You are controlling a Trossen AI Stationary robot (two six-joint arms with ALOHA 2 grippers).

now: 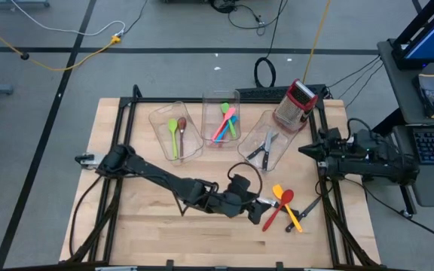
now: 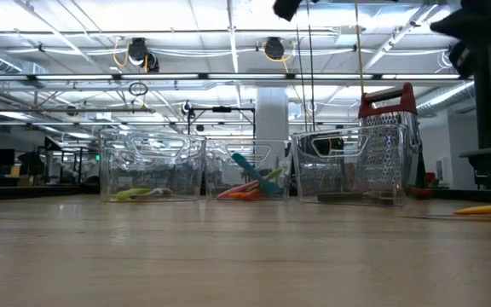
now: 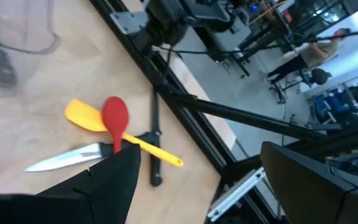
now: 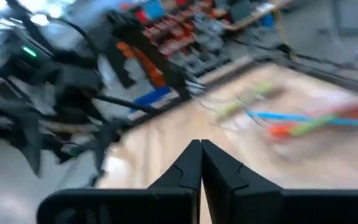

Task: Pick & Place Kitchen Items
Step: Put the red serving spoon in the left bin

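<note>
Wooden table with a black frame, three clear bins in a row at the far side. Left bin holds a green spoon and a brown spoon; middle bin holds pink, blue, green and orange utensils crossed over each other; right bin holds black-handled knives. Red-topped box grater stands just beside the right bin, at the far right corner. My left arm stretches high across the table toward the near right, my left gripper well above the loose pile and short of it, fingers spread wide, nothing between them. Pile: yellow spatula with a red spoon lying across it, a steel knife whose blade shows beside my finger, and a dark-handled utensil near the table edge. My right gripper is moving over the right table edge, fingers pressed together, empty.
</note>
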